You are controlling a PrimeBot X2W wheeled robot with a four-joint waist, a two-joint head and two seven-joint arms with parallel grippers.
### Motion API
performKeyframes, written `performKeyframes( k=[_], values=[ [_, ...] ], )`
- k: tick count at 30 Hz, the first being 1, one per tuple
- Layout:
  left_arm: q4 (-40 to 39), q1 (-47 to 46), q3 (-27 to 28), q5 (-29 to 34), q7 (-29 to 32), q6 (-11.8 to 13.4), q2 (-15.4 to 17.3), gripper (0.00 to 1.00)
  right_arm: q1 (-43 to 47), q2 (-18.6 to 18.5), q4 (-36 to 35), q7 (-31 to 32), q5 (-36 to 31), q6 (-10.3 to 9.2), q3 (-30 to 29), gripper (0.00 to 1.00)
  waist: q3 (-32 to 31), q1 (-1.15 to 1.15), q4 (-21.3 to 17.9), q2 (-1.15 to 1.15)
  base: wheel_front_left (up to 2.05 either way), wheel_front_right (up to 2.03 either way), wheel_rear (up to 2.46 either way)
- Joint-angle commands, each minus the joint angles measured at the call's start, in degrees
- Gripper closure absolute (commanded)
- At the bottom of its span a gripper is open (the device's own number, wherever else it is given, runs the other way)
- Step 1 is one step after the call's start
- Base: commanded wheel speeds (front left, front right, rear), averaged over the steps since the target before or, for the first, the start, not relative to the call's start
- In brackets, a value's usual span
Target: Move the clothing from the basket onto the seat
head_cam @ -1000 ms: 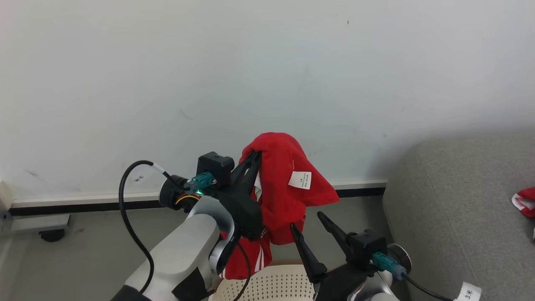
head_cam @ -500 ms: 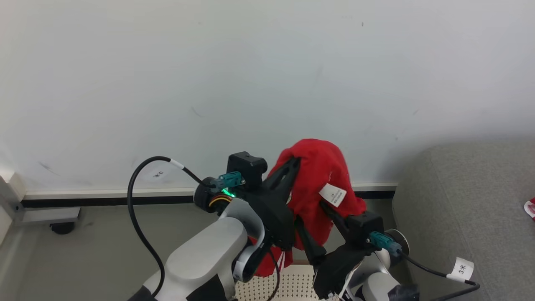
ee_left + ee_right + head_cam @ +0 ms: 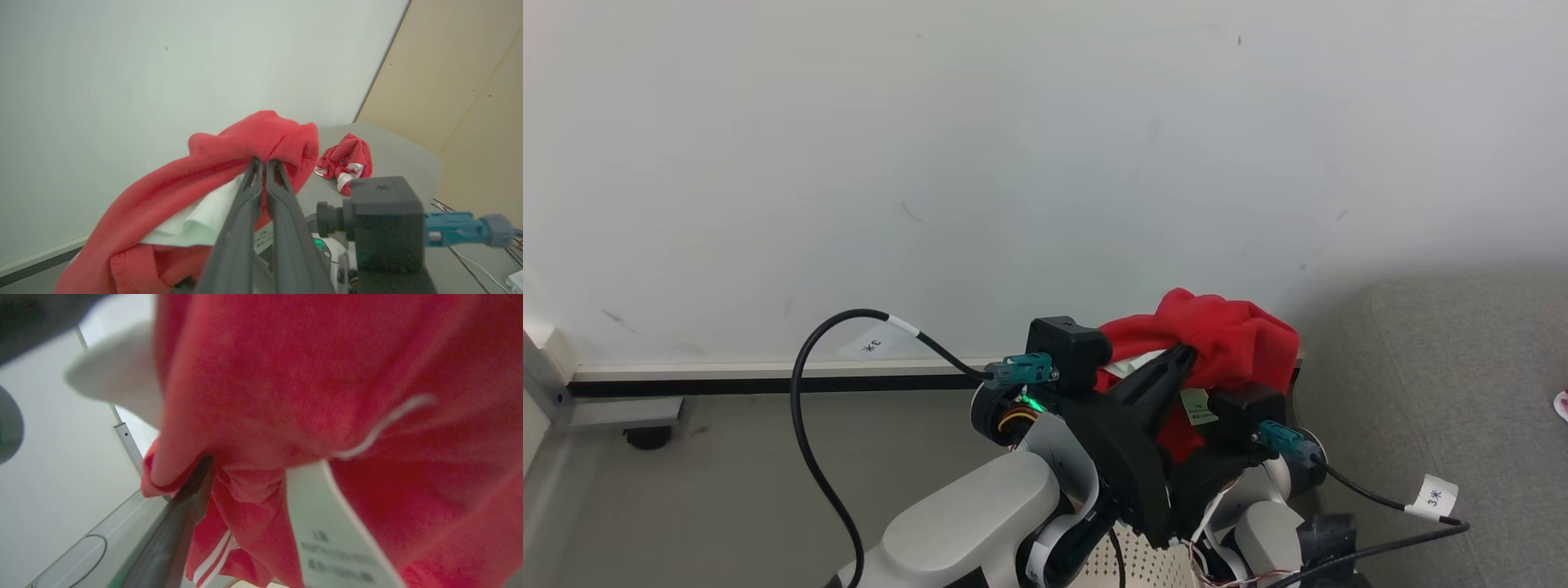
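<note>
Head view: we count two grippers, two red garments, one basket and one seat. The left gripper [image 3: 1186,357] has its fingers pressed together, pinching the held garment [image 3: 1229,339] up in the air. In frame the cloth sits just left of the seat [image 3: 1462,367]. The right gripper [image 3: 1233,425] is tucked under that cloth with its fingertips hidden. One care tag [image 3: 1196,406] hangs between the two grippers. The basket [image 3: 1147,567] shows as a perforated cream patch at the bottom edge, under the arms. The second garment [image 3: 1561,404] is a red-white sliver on the seat at the right edge. We also see two cable labels [image 3: 874,345], one per wrist cable.

Left wrist view: both fingers meet at the tips, with red fabric folded over them and one white panel [image 3: 204,216] below. The second garment lies bunched on the seat, well apart from the held one.

Right wrist view: we see one dark finger [image 3: 184,514], and cloth covers the other. The jaws stand spread wide, and we see no clamp on the fabric draped across them. One tag and two white stripes show.
</note>
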Motion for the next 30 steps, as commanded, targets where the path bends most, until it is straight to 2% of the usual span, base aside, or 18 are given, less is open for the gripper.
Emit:
performKeyframes(
  k=[1, 4, 5, 6, 7, 18, 19, 20, 21, 22, 23, 30],
  values=[
    [-1.22, 0.29, -0.68, -1.29, 0.31, 0.47, -0.07, 1.00, -1.06, -0.03, 0.80, -0.69, 0.46, -0.04, -0.21, 0.00, 0.14, -0.01, -0.07, 0.00, 0.00, 0.00, 0.00],
    [-1.90, 0.03, -1.27, -1.72, 0.55, 0.89, -0.06, 1.00, -1.87, -0.03, 1.70, -1.30, 0.64, -0.04, -0.58, 0.00, 0.29, -0.01, -0.16, 0.00, 0.00, 0.00, 0.00],
    [-1.82, 0.00, -1.41, -1.93, 0.55, 1.02, -0.05, 1.00, -1.97, -0.01, 1.95, -1.57, 0.64, -0.04, -0.62, 0.34, 0.34, -0.01, -0.20, 0.00, 0.00, 0.00, 0.00],
    [-1.54, -0.05, -1.55, -2.05, 0.56, 1.05, -0.05, 1.00, -2.08, -0.02, 2.23, -1.61, 0.59, -0.04, -0.62, 0.87, 0.38, -0.01, -0.25, 0.00, 0.00, 0.00, 0.00],
    [-1.26, -0.11, -1.59, -2.23, 0.50, 1.15, -0.05, 1.00, -2.25, -0.03, 2.45, -1.80, 0.42, -0.04, -0.48, 1.00, 0.40, -0.01, -0.30, 0.00, 0.00, 0.00, 0.00],
    [4.46, -1.17, -0.03, -0.32, -3.55, 2.48, 0.69, 1.00, -1.89, -0.03, 2.67, -2.65, 0.73, -0.04, 1.48, 1.00, 0.66, -0.01, -1.12, 0.00, 0.00, 0.00, 0.00],
    [5.24, -1.30, 0.07, 0.22, -4.36, 2.73, 1.00, 0.96, -1.74, -0.04, 2.56, -2.71, 0.76, -0.04, 1.66, 1.00, 0.70, -0.01, -1.26, 0.00, 0.00, 0.00, 0.00],
    [6.11, -1.38, 0.20, 0.35, -5.05, 2.69, 1.24, 0.62, -1.56, -0.03, 2.39, -2.75, 0.80, -0.04, 1.87, 1.00, 0.74, -0.01, -1.41, 0.00, 0.00, 0.00, 0.00],
    [6.93, -1.29, 0.42, 0.58, -5.74, 2.81, 1.46, 0.53, -1.39, -0.03, 2.18, -2.77, 0.80, -0.04, 2.10, 1.00, 0.80, -0.01, -1.56, 0.00, 0.00, 0.00, 0.00],
    [7.83, -1.32, 0.49, 1.07, -6.36, 2.89, 1.66, 0.05, -1.19, -0.03, 1.99, -2.81, 0.79, -0.04, 2.30, 1.00, 0.86, -0.01, -1.70, 0.00, 0.00, 0.00, 0.00],
    [8.69, -1.16, 0.68, 1.27, -6.91, 2.90, 1.83, 0.00, -0.93, -0.03, 1.84, -2.84, 0.77, -0.04, 2.49, 1.00, 0.91, -0.01, -1.85, 0.00, 0.00, 0.00, 0.00],
    [14.17, -0.06, 0.39, 5.27, -9.67, 2.52, 3.22, 0.00, -0.21, -0.03, 0.55, -2.62, 0.38, -0.04, 3.15, 1.00, 1.16, -0.01, -2.63, 0.00, 0.00, 0.00, 0.00]
  ],
)
